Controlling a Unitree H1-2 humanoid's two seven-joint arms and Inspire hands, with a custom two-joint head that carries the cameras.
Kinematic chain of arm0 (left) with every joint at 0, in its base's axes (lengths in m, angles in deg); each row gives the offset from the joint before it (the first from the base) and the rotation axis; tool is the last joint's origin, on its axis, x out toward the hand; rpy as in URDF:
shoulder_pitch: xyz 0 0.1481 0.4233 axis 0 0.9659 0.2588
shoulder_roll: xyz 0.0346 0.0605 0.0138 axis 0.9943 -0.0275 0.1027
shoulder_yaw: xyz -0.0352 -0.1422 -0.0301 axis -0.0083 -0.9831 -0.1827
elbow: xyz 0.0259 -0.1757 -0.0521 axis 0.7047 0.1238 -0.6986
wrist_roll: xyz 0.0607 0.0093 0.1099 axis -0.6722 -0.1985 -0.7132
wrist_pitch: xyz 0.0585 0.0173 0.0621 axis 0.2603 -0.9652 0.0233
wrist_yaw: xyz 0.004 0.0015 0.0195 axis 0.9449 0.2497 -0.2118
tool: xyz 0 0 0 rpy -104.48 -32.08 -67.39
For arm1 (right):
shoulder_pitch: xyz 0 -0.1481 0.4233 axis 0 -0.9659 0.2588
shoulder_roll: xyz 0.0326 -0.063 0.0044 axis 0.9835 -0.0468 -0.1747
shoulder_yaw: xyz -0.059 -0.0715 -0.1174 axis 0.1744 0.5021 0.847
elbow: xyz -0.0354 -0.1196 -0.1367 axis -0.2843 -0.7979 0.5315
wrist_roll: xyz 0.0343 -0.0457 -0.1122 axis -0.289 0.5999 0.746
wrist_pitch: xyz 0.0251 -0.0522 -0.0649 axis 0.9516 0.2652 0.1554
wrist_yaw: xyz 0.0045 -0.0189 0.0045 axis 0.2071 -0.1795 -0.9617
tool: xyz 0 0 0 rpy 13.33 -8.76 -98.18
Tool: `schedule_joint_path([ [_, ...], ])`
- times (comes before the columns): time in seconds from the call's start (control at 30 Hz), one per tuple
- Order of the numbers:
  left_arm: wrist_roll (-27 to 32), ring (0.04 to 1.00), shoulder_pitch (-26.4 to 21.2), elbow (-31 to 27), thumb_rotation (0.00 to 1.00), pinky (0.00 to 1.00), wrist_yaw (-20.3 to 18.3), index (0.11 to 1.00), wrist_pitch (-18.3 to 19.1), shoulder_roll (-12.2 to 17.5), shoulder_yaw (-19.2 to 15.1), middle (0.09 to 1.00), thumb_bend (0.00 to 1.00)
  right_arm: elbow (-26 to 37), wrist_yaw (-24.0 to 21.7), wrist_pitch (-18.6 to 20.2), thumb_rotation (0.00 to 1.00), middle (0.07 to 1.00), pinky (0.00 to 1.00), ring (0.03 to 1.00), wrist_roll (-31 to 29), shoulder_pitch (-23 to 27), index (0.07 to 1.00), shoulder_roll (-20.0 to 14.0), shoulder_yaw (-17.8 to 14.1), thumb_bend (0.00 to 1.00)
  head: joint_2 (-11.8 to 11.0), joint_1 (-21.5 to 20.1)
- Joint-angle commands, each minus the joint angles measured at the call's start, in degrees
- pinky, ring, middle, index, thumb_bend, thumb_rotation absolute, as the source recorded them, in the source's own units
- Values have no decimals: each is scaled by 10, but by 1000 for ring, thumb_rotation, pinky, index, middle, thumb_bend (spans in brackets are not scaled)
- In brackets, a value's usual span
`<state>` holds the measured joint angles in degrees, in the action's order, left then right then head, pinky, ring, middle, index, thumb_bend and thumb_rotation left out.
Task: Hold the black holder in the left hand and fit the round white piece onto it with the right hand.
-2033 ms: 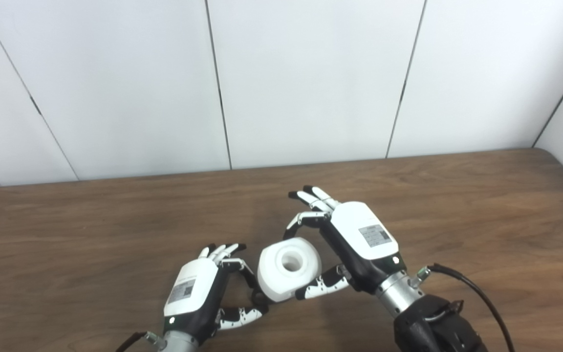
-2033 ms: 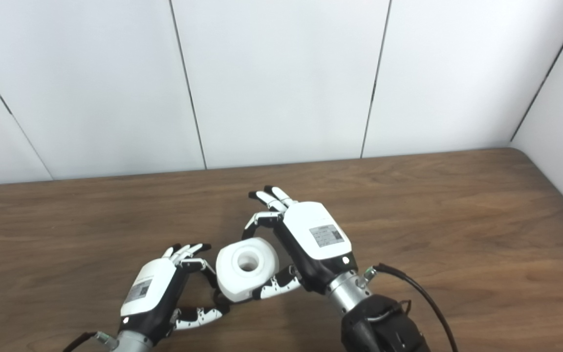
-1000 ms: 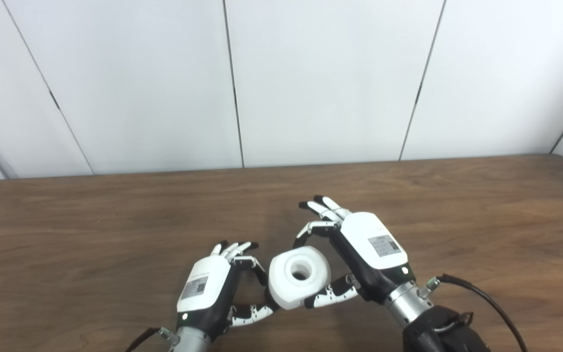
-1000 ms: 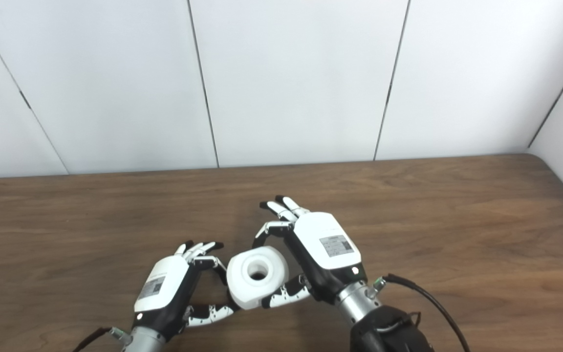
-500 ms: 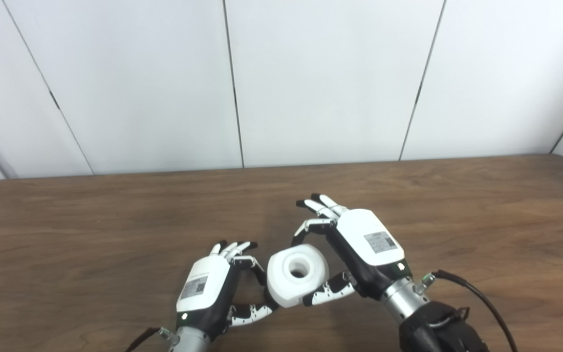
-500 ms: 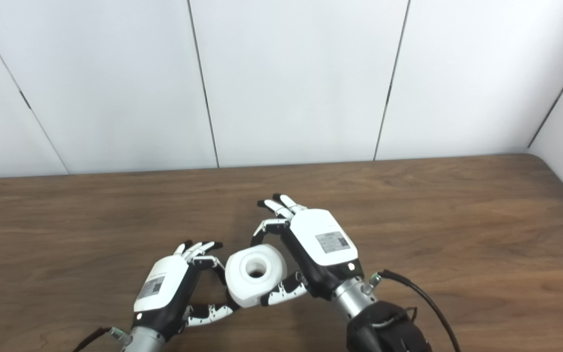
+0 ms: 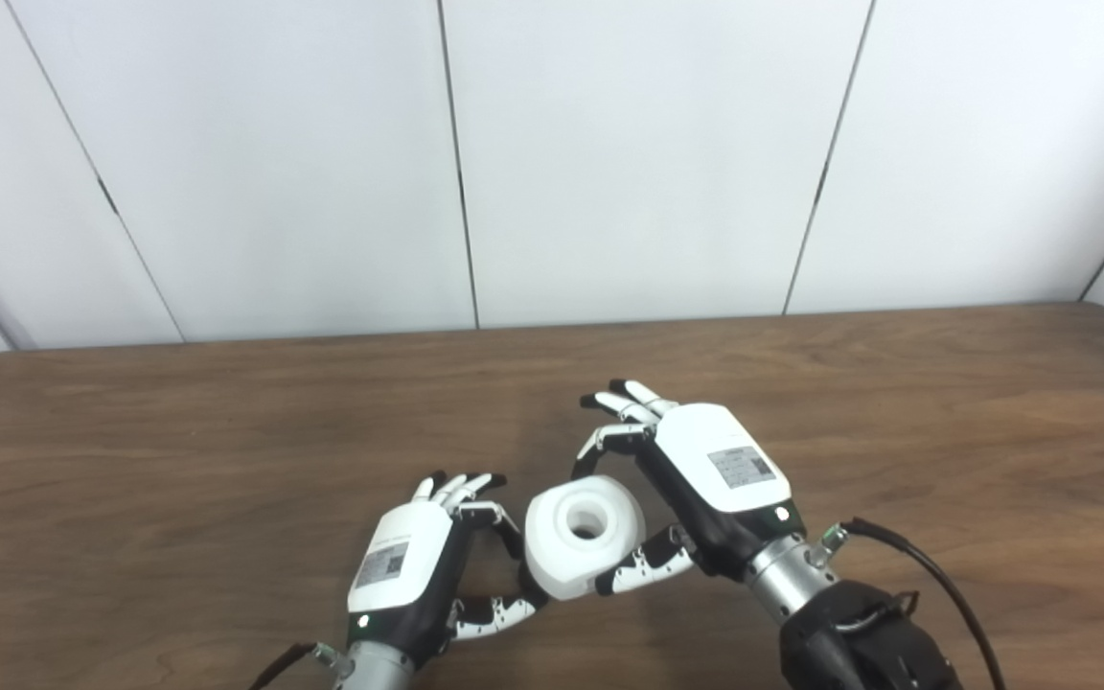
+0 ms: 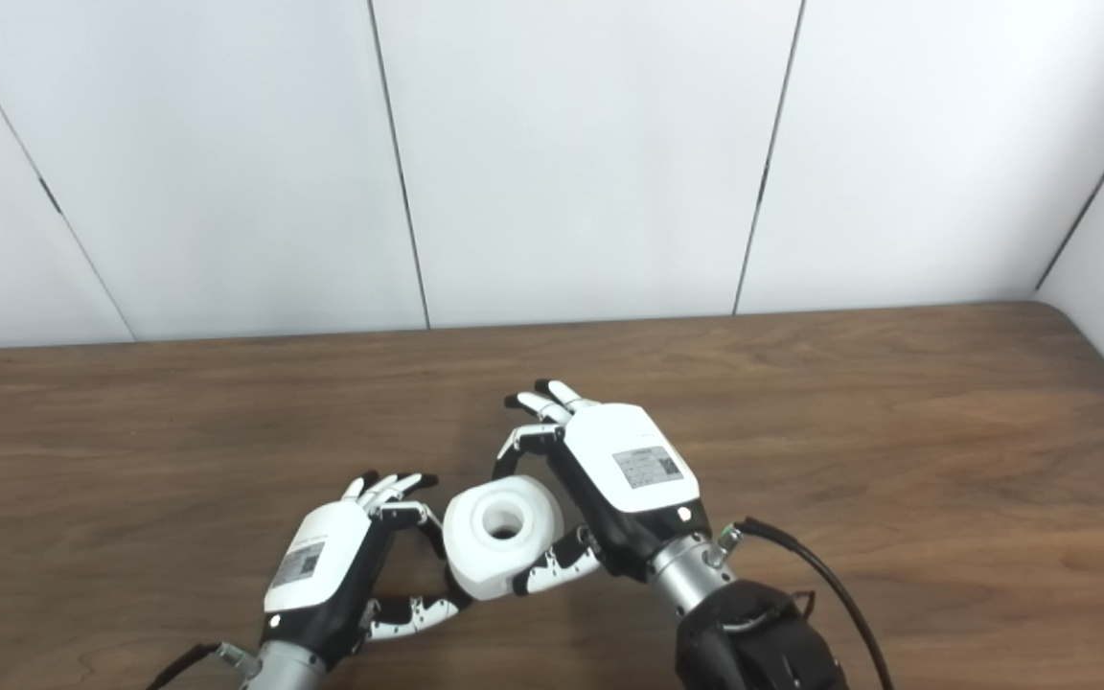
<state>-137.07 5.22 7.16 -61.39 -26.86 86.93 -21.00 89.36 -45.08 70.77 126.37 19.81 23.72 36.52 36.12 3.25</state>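
Observation:
The round white piece [image 7: 583, 537], a thick ring with a centre hole facing up, is held between the thumb and fingers of my right hand [image 7: 715, 470]. It hangs just above the table, right against my left hand [image 7: 403, 565]. My left hand's curled finger and thumb close on a small dark part, the black holder [image 7: 521, 575]. The holder sits at the white piece's lower left edge and is mostly hidden under it. Whether the two parts are joined cannot be seen.
The brown wooden table [image 7: 130, 460] stretches wide on both sides of the hands. White wall panels [image 7: 648, 153] stand behind its far edge. A black cable [image 7: 935, 575] runs off my right wrist to the lower right.
My right hand has lifted the white piece slightly up and to the left against the left hand. The left hand has stayed put. The camera shifted earlier.

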Motion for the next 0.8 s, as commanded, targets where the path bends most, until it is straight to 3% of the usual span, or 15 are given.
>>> schedule_joint_path([
  [0.0,2,921,-13,-8,49,1000,17,480,-11,-6,1,880,516,9,-10,-1,145,883,839,936,9,12,482,-1,3,511,0,0],
  [0.33,-1,920,-13,-8,49,1000,15,480,-10,-6,3,882,515,11,-16,-1,147,881,817,932,12,11,482,-4,3,512,-1,2],
  [0.77,-2,920,-13,-8,49,1000,17,480,-10,-6,4,882,516,13,-21,5,150,896,860,946,7,10,483,0,2,512,-2,2],
])
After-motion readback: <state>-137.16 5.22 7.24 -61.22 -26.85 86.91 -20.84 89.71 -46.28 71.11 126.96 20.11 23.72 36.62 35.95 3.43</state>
